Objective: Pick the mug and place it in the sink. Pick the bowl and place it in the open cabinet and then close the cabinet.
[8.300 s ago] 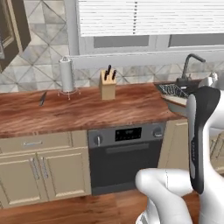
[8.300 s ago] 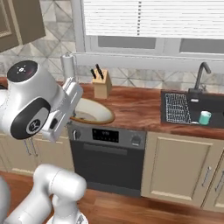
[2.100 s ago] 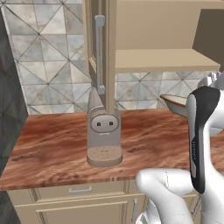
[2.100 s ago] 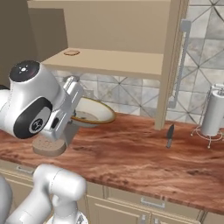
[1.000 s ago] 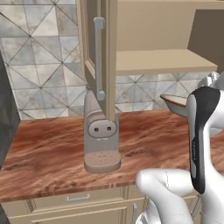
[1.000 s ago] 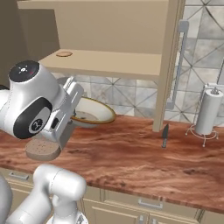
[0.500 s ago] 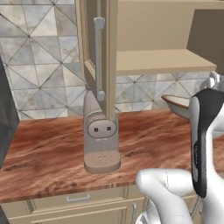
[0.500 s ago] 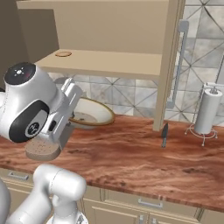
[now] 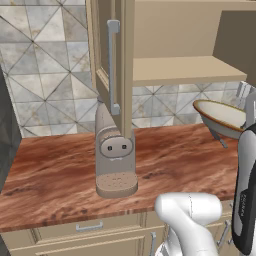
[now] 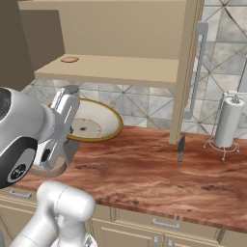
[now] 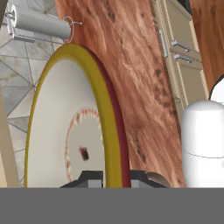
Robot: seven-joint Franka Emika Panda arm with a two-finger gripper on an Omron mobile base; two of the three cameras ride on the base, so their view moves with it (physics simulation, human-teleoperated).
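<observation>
The bowl (image 10: 94,123), off-white inside with a yellow rim, hangs tilted a little above the wooden counter, just below the open cabinet's shelf (image 10: 111,70). My gripper (image 10: 72,129) is shut on the bowl's near rim; the hand view shows the rim (image 11: 107,109) running between the two fingertips of the gripper (image 11: 114,177). In the left base view the bowl (image 9: 220,116) sits at the right, under the shelf (image 9: 185,70). The cabinet door (image 9: 107,65) stands swung open, its silver bar handle facing me. The mug and the sink are out of view.
A tan countertop appliance (image 9: 115,160) stands under the open door. A small dark knife (image 10: 181,147) and a paper towel holder (image 10: 226,123) are on the counter to the right. A small round disc (image 10: 70,60) lies on the shelf. Drawers run below the counter edge.
The whole scene has shifted as the base drove along the counter. My arm's big joint has sunk lower in the right base view. The bowl stays in my grip below the shelf.
</observation>
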